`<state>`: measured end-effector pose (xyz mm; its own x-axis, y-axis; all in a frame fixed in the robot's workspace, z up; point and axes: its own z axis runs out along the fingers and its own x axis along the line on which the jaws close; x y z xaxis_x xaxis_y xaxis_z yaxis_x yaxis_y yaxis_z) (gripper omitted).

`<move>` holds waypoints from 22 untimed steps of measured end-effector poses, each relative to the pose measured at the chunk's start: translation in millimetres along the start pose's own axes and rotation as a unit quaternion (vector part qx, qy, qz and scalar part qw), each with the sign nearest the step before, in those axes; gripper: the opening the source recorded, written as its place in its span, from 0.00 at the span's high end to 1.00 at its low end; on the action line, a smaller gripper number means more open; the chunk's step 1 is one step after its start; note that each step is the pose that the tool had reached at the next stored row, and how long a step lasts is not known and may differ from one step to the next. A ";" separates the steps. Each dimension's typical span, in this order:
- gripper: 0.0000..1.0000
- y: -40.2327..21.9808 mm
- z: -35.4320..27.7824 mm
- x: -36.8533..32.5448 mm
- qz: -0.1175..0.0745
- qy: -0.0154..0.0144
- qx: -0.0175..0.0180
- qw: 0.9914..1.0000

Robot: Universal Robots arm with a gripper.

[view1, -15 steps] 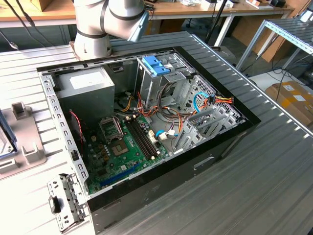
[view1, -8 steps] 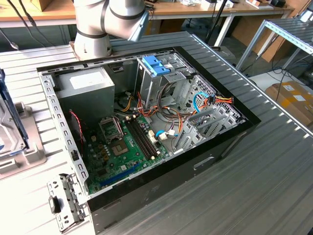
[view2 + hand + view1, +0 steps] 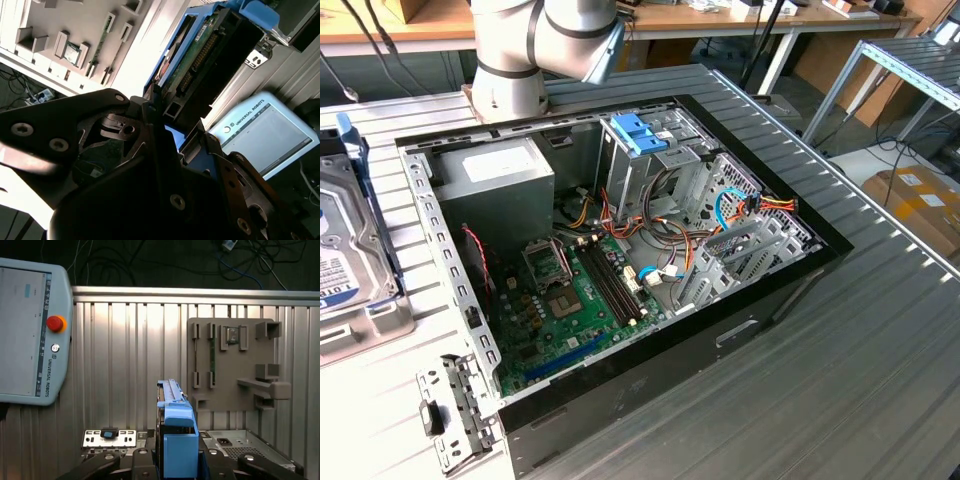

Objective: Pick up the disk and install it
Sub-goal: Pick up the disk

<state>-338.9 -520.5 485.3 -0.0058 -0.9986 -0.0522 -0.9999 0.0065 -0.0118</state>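
Contact looks made: your arm's black gripper (image 3: 177, 464) has its fingers (image 3: 141, 462) closed against both faces of the disk (image 3: 176, 432), the flat grey hard drive in light-blue plastic carrier rails. The pads themselves are hidden, so treat the clamp as likely rather than certain. The first wrist view has it edge-on, its blue end block nearest the camera and its length running straight out from the jaws. In the second wrist view the disk (image 3: 200, 60) turns its circuit side and connector pins to the lens, well clear of the ribbed metal table (image 3: 130, 365). Gripped by one end, it keeps most of its length free, which I judge suits a narrow bay. Installation is not done. The open black computer case (image 3: 650, 365) sits mid-table, and its tall metal cage with the blue latch (image 3: 638, 132) is untouched. The held disk is in the air above a grey stand, on the exterior view's left.
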 end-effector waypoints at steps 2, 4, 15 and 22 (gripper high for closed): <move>0.63 -2.0 0.1 0.0 0.000 0.000 0.000 1.000; 0.63 -4.4 0.2 0.0 0.000 0.000 0.000 1.000; 0.63 -18.1 0.6 0.2 0.000 0.000 0.000 1.000; 0.63 -27.9 1.0 0.2 0.000 0.000 0.000 1.000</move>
<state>-311.1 -520.8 484.6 -0.0058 -0.9986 -0.0523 -0.9999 0.0064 -0.0118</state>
